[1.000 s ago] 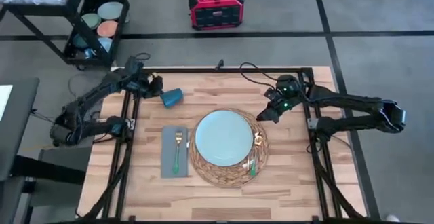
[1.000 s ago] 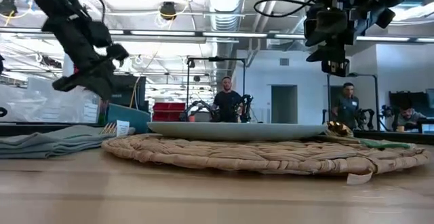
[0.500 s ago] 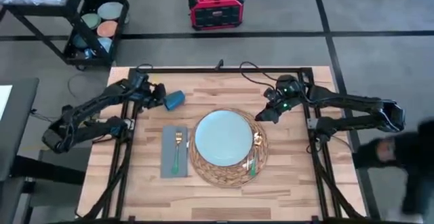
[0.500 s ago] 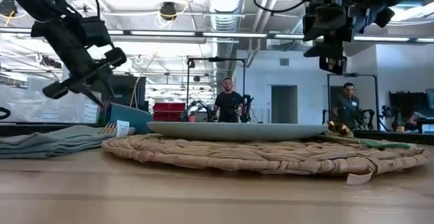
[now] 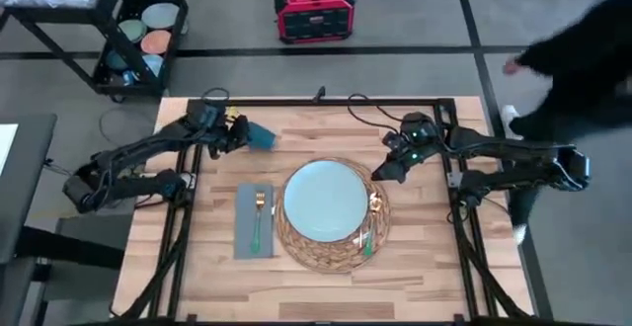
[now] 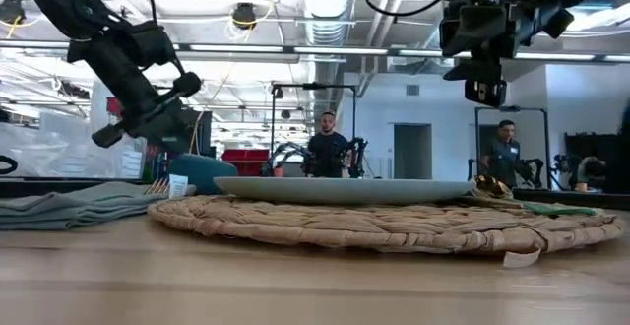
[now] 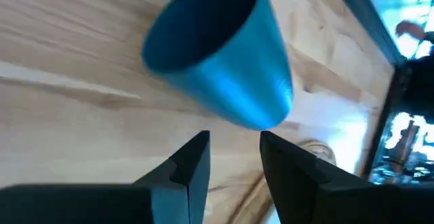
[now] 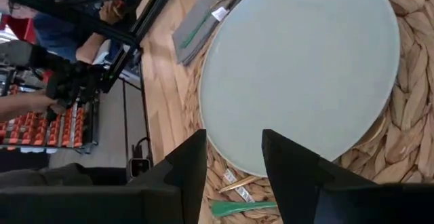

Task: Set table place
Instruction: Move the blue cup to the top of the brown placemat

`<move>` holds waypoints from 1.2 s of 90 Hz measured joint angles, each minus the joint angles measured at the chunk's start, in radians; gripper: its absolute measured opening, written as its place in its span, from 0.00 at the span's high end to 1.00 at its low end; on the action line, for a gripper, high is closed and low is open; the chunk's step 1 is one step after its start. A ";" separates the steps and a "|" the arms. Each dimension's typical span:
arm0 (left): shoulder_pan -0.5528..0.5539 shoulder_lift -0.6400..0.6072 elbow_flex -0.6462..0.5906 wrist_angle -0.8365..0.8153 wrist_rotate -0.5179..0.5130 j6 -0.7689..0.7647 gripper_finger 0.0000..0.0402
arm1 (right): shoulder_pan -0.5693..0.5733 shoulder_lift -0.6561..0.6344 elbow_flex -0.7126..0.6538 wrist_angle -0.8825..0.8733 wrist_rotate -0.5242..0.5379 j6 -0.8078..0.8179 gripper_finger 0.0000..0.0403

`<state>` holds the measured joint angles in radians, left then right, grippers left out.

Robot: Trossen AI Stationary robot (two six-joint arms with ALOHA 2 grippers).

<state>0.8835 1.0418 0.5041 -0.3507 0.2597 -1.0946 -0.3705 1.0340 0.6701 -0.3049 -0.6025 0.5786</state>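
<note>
1. Shifted toward the table's far edge from above, the blue cup lies tipped; plate on mat, cutlery on napkin placed.
2. Low: cup behind the plate.
3. Left pincer narrowly parted, free of the cup.
4. Right pincer parted, empty; cup remains.

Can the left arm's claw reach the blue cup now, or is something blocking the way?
Probably yes. The left claw is open right beside the blue cup, which lies tipped on the table. In the left wrist view nothing stands between its fingers and the cup. The right claw hovers apart, near the plate.
</note>
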 joint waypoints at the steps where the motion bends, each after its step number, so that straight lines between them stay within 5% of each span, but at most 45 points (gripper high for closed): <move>1: 0.001 0.003 0.000 0.003 -0.002 0.009 0.72 | 0.000 0.000 0.000 0.000 0.000 0.000 0.68; 31: 0.142 0.034 0.071 0.280 -0.015 0.281 0.72 | 0.013 0.000 0.000 -0.002 0.000 0.008 0.68; 50: 0.265 0.242 0.201 0.165 0.158 0.537 0.72 | 0.012 0.000 0.000 -0.002 0.000 0.008 0.68; 70: 0.253 0.447 0.417 0.161 0.215 0.740 0.72 | 0.008 0.000 0.000 -0.002 0.000 0.011 0.68; 90: 0.218 0.650 0.640 -0.057 0.319 0.961 0.72 | 0.010 0.000 0.000 -0.002 0.001 0.025 0.68; 108: 0.177 0.755 0.727 -0.143 0.328 1.063 0.72 | 0.010 0.000 0.000 -0.002 0.002 0.043 0.68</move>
<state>1.0603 1.7969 1.2308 -0.4934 0.5877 -0.0311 -0.3603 1.0340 0.6697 -0.3065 -0.6010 0.6215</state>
